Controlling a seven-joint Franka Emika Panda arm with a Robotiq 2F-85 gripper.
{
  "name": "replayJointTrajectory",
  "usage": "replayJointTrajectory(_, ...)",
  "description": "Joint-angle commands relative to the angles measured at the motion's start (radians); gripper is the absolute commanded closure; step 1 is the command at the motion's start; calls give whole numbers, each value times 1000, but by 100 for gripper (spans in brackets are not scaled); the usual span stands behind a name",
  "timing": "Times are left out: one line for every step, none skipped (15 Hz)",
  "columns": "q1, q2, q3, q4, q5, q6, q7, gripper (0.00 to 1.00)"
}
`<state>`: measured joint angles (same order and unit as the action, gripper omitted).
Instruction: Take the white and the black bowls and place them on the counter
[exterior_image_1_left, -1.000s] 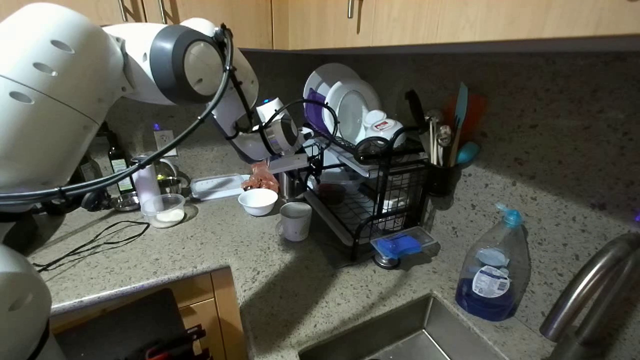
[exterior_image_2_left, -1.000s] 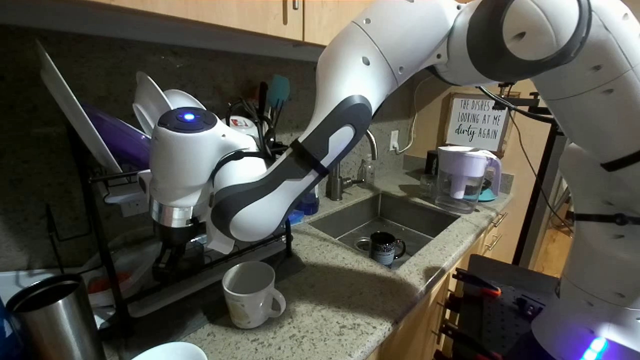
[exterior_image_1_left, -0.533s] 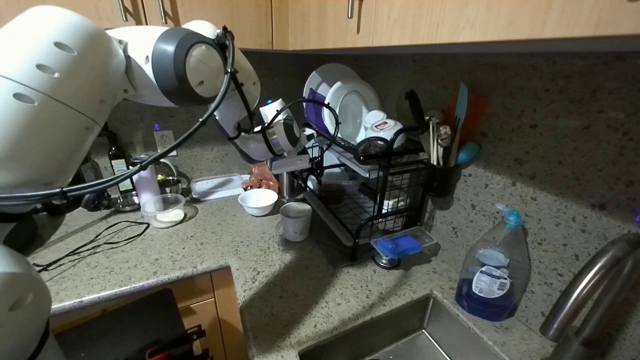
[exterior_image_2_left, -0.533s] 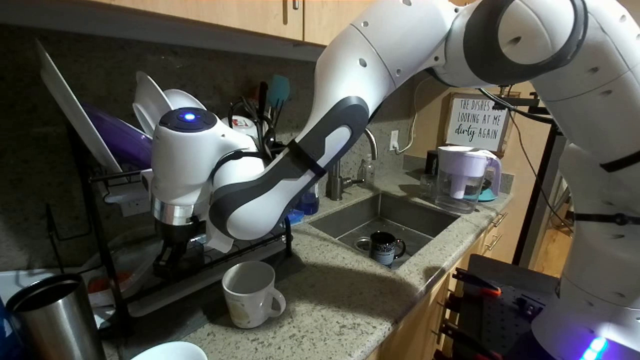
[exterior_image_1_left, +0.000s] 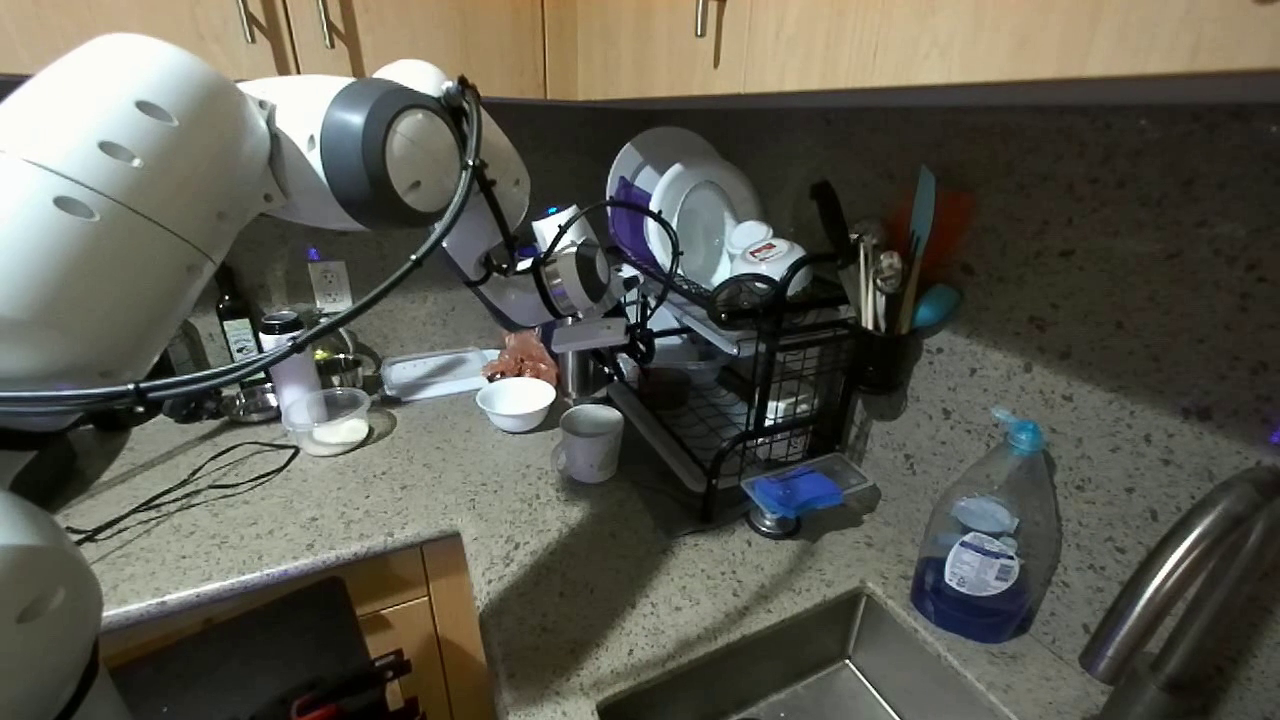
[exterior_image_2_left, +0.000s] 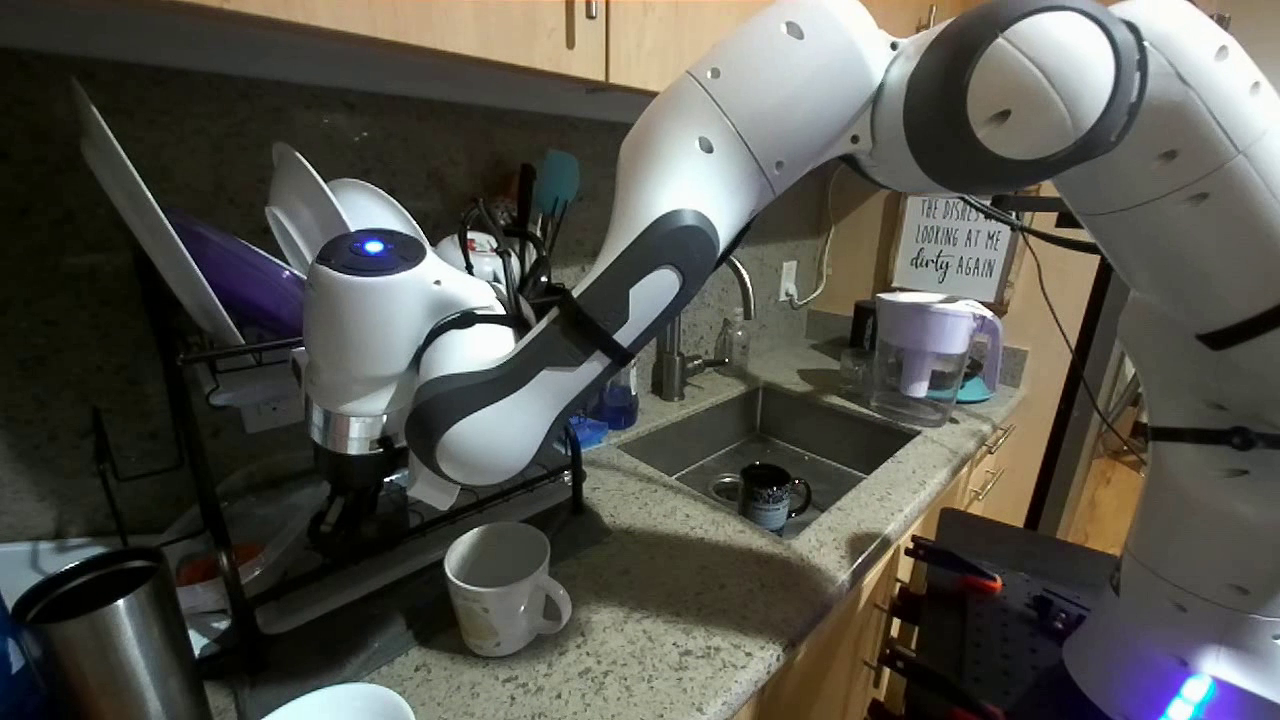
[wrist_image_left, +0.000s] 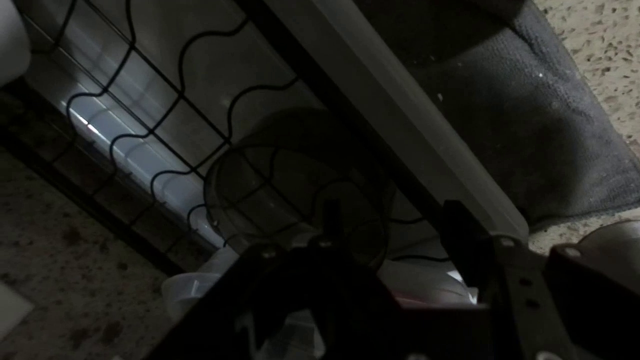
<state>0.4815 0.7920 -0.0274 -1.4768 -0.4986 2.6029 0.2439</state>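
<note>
While your gripper (wrist_image_left: 394, 210) stands, jaws parted, by the dark bowl (wrist_image_left: 295, 176) in the dish rack (exterior_image_1_left: 655, 438), you have, on the counter (exterior_image_1_left: 440, 480), one white bowl (exterior_image_1_left: 515, 405), upright.

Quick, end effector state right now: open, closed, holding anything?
End effector: open, jaws standing apart in the wrist view, nothing visibly gripped.

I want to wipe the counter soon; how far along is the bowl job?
Looks done: the white bowl sits on the counter. Under way: the gripper is at the black bowl in the rack, jaws apart. Left: gripping that bowl and setting it on the counter.
</note>
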Motion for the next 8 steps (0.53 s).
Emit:
replayJointTrajectory(0, 37, -14, 62, 36, -40, -13, 50)
replayJointTrajectory(0, 43, -16, 71, 40, -46, -13, 53)
replayJointTrajectory(1, 49, -18, 79, 42, -52, -13, 68)
replayJointTrajectory(1, 54, -19, 85, 43, -57, -13, 82)
replayJointTrajectory(2, 58, -20, 90, 42, -61, -12, 89)
replayJointTrajectory(4, 59, -23, 92, 40, -63, -10, 92)
replayJointTrajectory(6, 59, -25, 93, 37, -62, -7, 94)
replayJointTrajectory(8, 56, -29, 90, 34, -59, -3, 95)
